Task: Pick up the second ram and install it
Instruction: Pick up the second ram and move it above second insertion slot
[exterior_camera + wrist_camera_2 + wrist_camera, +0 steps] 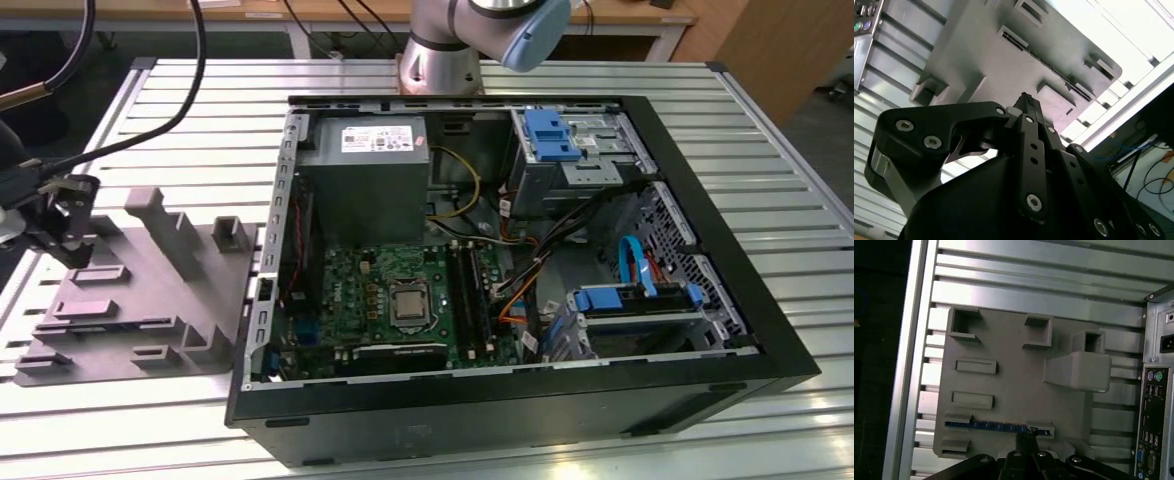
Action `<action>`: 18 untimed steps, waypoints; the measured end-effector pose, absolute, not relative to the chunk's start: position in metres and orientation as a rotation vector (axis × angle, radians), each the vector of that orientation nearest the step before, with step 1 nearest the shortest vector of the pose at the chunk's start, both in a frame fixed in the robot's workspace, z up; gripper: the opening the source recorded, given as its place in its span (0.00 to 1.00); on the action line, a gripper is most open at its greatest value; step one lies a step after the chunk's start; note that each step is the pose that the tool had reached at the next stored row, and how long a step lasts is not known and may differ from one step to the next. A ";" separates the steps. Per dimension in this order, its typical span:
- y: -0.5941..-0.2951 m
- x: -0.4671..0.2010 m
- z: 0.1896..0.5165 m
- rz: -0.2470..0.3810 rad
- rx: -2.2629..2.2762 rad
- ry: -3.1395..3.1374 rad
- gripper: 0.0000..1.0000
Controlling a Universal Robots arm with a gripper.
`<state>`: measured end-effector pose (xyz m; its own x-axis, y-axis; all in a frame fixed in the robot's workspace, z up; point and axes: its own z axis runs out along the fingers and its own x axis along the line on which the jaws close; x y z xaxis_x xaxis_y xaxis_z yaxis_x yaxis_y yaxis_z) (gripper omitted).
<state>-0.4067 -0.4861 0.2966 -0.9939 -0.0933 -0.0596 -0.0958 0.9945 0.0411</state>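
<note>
The second ram (989, 425), a thin blue strip, stands on edge in a slot near one edge of the grey holder block (1014, 380). My gripper (1026, 436) hangs right over it, close to one end of the strip, with its fingers closed together and nothing visible between them. I cannot tell whether the tips touch the strip. In the second wrist view the shut gripper (1025, 100) points at the grey block (984, 60). In the exterior view the gripper (74, 250) is low over the block (147, 290) at the far left.
The open black computer case (534, 400) lies to the exterior view's right of the block, with the green motherboard (387, 290), its long black slots (467, 290) and the grey power supply (363, 170). The case's rear ports (1154, 405) face the block. The slatted table's edge (904, 365) is close by.
</note>
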 end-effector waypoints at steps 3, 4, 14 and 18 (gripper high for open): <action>-0.486 -0.407 0.296 0.068 -0.229 3.076 0.11; -0.486 -0.407 0.296 0.068 -0.257 3.075 0.11; -0.486 -0.407 0.293 0.070 -0.536 3.044 0.11; -0.486 -0.407 0.292 0.071 -0.647 3.025 0.11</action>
<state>-0.4067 -0.4861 0.2924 -0.9113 -0.4078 -0.0560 -0.4100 0.9114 0.0349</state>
